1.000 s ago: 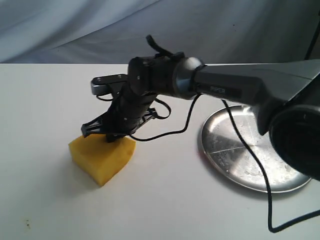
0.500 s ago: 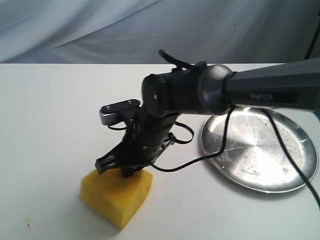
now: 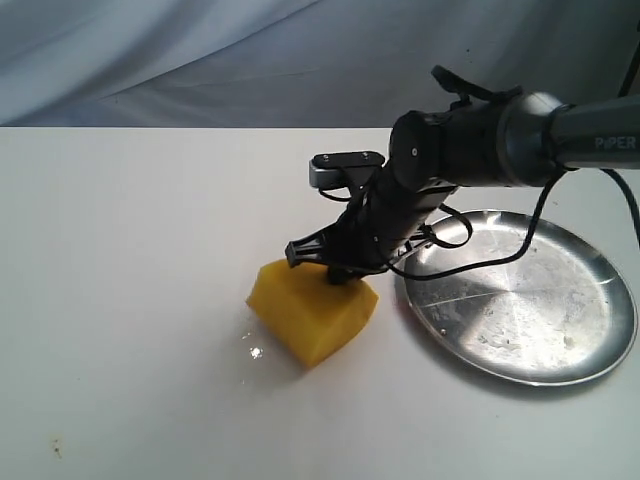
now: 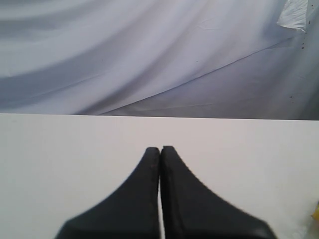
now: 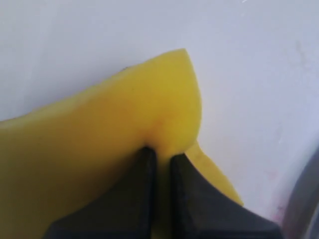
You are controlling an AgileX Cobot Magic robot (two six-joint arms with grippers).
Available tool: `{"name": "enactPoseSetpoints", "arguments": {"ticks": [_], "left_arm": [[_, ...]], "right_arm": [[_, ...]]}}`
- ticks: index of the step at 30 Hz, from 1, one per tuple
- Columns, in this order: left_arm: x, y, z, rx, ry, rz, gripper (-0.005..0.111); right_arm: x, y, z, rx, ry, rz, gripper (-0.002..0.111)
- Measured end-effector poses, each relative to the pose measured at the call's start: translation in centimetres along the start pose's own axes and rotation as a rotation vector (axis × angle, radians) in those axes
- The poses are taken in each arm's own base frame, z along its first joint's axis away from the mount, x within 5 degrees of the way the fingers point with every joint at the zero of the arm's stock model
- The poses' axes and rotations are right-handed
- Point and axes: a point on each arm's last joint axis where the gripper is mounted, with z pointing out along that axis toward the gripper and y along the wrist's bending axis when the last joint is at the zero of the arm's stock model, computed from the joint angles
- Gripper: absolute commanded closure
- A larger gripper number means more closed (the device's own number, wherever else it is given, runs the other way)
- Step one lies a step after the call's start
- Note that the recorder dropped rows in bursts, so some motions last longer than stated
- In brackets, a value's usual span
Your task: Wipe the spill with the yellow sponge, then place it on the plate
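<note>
The yellow sponge (image 3: 312,317) is on the white table just left of the plate (image 3: 520,300), pinched along its upper edge by my right gripper (image 3: 335,272). Up close, the black fingers (image 5: 142,169) squeeze a fold of the yellow sponge (image 5: 99,129), and my right gripper (image 5: 160,155) is shut on it. The plate's rim (image 5: 305,204) shows at the edge of that view. No tan puddle shows; only small glistening droplets (image 3: 256,351) lie left of the sponge. My left gripper (image 4: 160,148) is shut on nothing, above bare table, outside the exterior view.
A grey cloth backdrop (image 3: 200,60) hangs behind the table. A black cable (image 3: 480,255) loops from the right arm over the plate's far-left part. A small dark speck (image 3: 56,446) marks the table at the front left.
The right arm has dragged the sponge toward the front, then swept it right across the table, ending beside the plate. Droplets now show where it passed.
</note>
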Motion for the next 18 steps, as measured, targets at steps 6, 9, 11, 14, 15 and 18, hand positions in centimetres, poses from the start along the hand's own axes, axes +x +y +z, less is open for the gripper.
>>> {"name": "enactPoseSetpoints", "arguments": {"ticks": [6,9,11,14,15,18], "left_arm": [[0.0,0.0,0.0,0.0,0.0,0.0,0.105],[0.0,0.0,0.0,0.0,0.0,0.0,0.105],[0.0,0.0,0.0,0.0,0.0,0.0,0.105],[0.0,0.0,0.0,0.0,0.0,0.0,0.105],[0.0,0.0,0.0,0.0,0.0,0.0,0.105],[0.0,0.0,0.0,0.0,0.0,0.0,0.105]], "right_arm": [[-1.2,-0.6,0.4,0.002,-0.091,0.036,0.108],[-2.2,0.0,1.1,-0.008,-0.085,0.027,0.108],[-2.8,0.9,1.6,-0.018,-0.075,0.006,0.108],[-3.4,3.1,2.3,-0.04,-0.071,-0.04,0.108],[-3.5,4.0,2.5,-0.048,-0.07,-0.058,0.108],[-3.3,6.6,2.8,-0.072,-0.07,-0.11,0.108]]}}
